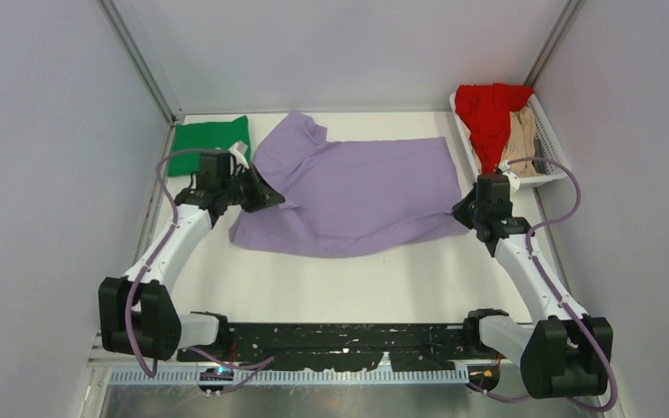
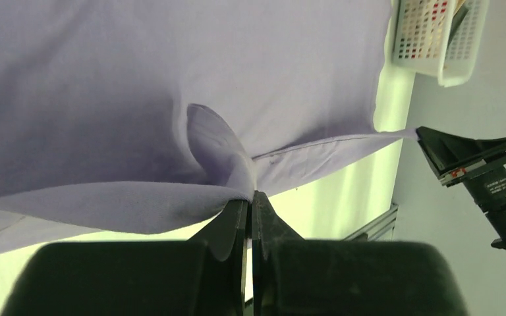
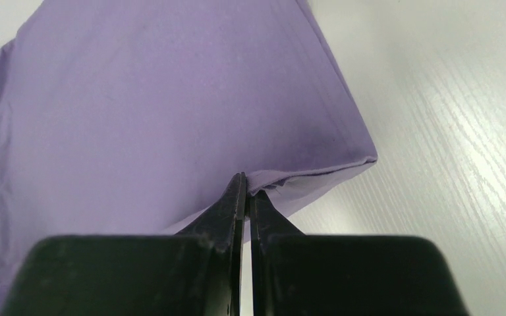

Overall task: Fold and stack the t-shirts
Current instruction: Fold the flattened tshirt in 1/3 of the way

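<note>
A lavender t-shirt [image 1: 357,187] lies spread across the middle of the table, partly folded, its near edge lifted. My left gripper [image 1: 272,200] is shut on its left edge; the left wrist view shows the cloth [image 2: 171,118] pinched at the fingertips of the gripper [image 2: 251,195]. My right gripper [image 1: 462,212] is shut on its right near corner; the right wrist view shows the hem [image 3: 316,174] held in the gripper [image 3: 246,189]. A folded green t-shirt [image 1: 211,138] lies at the back left. A red t-shirt [image 1: 486,117] and a tan one [image 1: 521,139] hang in the basket.
A white slatted plastic basket [image 1: 550,131] stands at the back right against the wall, also in the left wrist view [image 2: 435,39]. Grey walls close in the left, back and right sides. A black rail [image 1: 340,344] runs along the near edge.
</note>
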You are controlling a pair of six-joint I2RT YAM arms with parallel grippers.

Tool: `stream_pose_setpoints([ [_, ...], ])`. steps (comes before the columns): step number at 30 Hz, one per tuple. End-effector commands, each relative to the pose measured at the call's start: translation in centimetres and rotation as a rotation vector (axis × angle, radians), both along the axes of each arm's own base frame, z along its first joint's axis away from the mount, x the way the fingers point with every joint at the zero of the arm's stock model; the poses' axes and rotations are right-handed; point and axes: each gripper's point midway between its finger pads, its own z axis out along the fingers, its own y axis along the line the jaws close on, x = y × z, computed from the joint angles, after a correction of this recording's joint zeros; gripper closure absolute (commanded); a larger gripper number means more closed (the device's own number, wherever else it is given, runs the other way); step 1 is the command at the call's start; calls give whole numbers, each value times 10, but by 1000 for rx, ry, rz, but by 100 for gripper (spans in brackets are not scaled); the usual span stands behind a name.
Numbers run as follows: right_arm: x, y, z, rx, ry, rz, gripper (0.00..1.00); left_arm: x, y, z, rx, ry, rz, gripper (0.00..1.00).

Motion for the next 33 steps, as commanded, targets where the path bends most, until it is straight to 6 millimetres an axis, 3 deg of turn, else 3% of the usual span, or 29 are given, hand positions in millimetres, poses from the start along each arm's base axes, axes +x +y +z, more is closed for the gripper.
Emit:
stream_pose_setpoints([
  [1, 27, -17, 34, -69, -97, -49, 95, 36, 10, 37, -5, -161, 15, 100],
  [12, 38, -25, 27, -109, -65, -61, 95, 81, 28, 57, -10, -253, 49, 100],
  [15, 42, -37, 23, -119, -54, -90, 95, 98, 28, 57, -22, -276, 46, 100],
  [19, 61, -28, 17, -80, -59, -41, 95, 125, 24, 40, -47, -224, 29, 98],
  [22, 76, -24, 5, -56, -34, -35, 93, 153, 27, 15, -45, -168, 56, 90],
  [25, 92, -27, -4, -57, -10, -57, 86, 177, 35, -6, -17, -105, 102, 87],
  [26, 96, -28, -2, -57, -11, -62, 84, 185, 41, -14, 12, -74, 132, 79],
  [28, 99, -32, -5, -67, 12, -79, 69, 197, 62, -26, 111, -18, 222, 44],
  [30, 100, -34, -4, -75, 27, -87, 51, 205, 73, -22, 168, 6, 264, 10],
  [31, 100, -33, -2, -79, 26, -79, 47, 208, 75, -16, 179, -3, 269, 1],
  [33, 97, -30, 2, -80, 28, -62, 37, 211, 73, 3, 175, -35, 263, 0],
])
